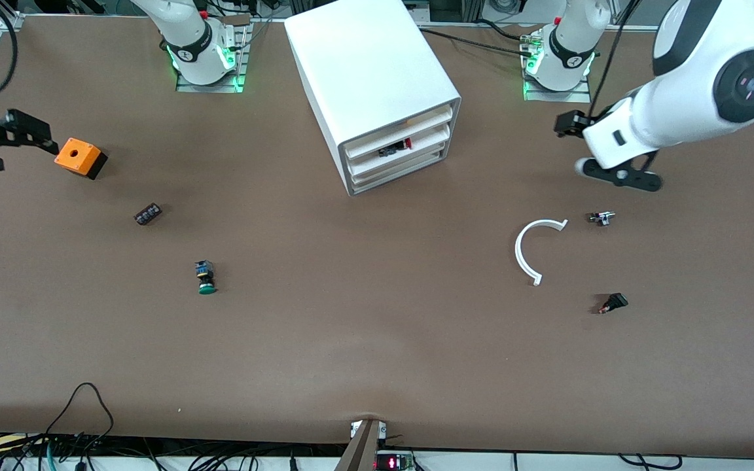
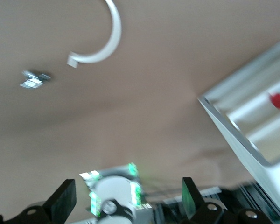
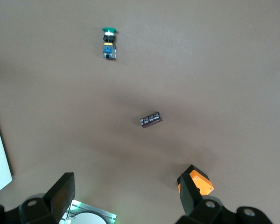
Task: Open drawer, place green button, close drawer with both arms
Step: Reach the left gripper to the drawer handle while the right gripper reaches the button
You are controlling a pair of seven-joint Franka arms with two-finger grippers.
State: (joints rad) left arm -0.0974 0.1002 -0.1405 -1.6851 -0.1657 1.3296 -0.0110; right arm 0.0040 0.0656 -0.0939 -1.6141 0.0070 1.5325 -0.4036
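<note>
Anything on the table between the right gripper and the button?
Only a small black block lies roughly between the right gripper, up over the orange cube, and the button. It is low and easily cleared.

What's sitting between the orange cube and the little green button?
A small black ridged block lies between the orange cube and green-capped button, seen in the front view.

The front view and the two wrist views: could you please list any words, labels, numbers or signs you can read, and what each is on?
No text reads clearly in any view.
Right arm's base: a round mark on its black band, too small to read.
Left arm's base: a similar round mark, also unreadable.
Red display at the table's front edge: lit, but no digits can be made out.
Cabinet, button, orange cube: no lettering visible.
</note>
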